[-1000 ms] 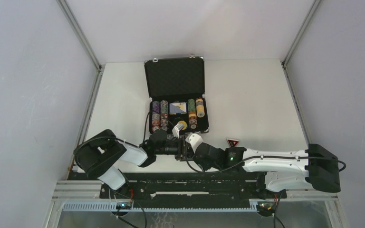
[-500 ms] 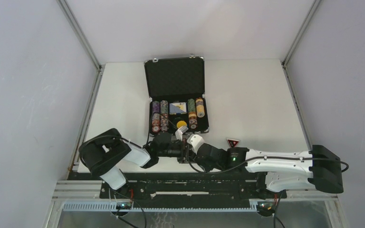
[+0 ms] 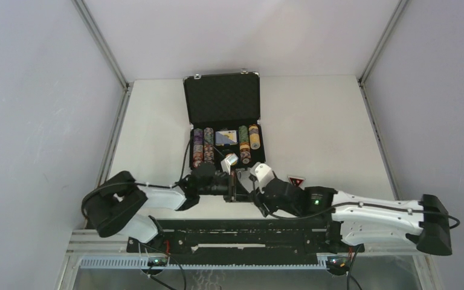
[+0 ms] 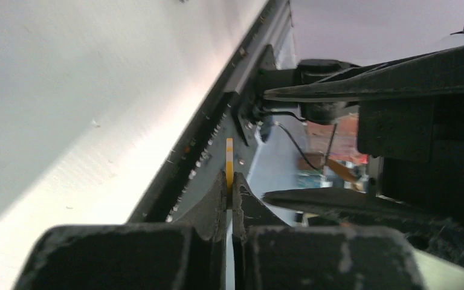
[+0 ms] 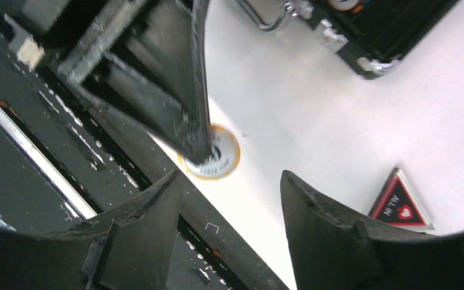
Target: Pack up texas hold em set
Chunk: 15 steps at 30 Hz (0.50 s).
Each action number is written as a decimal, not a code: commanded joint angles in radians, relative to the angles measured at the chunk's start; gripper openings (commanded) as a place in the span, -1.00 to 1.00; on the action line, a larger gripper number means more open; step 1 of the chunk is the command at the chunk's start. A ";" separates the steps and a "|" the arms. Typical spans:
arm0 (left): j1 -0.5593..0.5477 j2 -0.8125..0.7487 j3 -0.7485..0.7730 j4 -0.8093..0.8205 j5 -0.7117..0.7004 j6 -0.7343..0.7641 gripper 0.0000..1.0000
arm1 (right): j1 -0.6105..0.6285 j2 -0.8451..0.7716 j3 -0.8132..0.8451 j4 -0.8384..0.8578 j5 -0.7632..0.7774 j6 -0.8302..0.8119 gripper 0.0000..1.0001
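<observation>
The black briefcase lies open at the table's middle, with chip stacks and a card deck in its base. My left gripper is shut on a yellow-rimmed round button, seen edge-on between its fingertips in the left wrist view and face-on in the right wrist view, over the table's near edge. My right gripper is open and empty, facing the left gripper's fingers from close by. The red-black triangle token lies flat on the table to the right; the right wrist view also shows it.
The black mounting rail runs along the table's near edge, right under both grippers. The briefcase's front corner and metal handle lie just beyond the grippers. Grey walls enclose the table on the left, right and back.
The right gripper has risen a little over the near edge. The right gripper has shifted a little to the right. The left gripper has shut on the button.
</observation>
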 commanded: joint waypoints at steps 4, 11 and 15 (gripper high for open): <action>0.136 -0.224 0.266 -0.612 -0.102 0.439 -1.00 | -0.079 -0.197 -0.026 0.012 0.091 0.025 0.37; 0.181 -0.145 0.632 -0.973 -0.166 0.918 -1.00 | -0.288 -0.262 -0.033 0.054 0.133 0.075 0.33; 0.181 -0.023 0.764 -0.995 -0.121 1.172 -1.00 | -0.368 -0.241 -0.040 0.087 0.101 0.071 0.32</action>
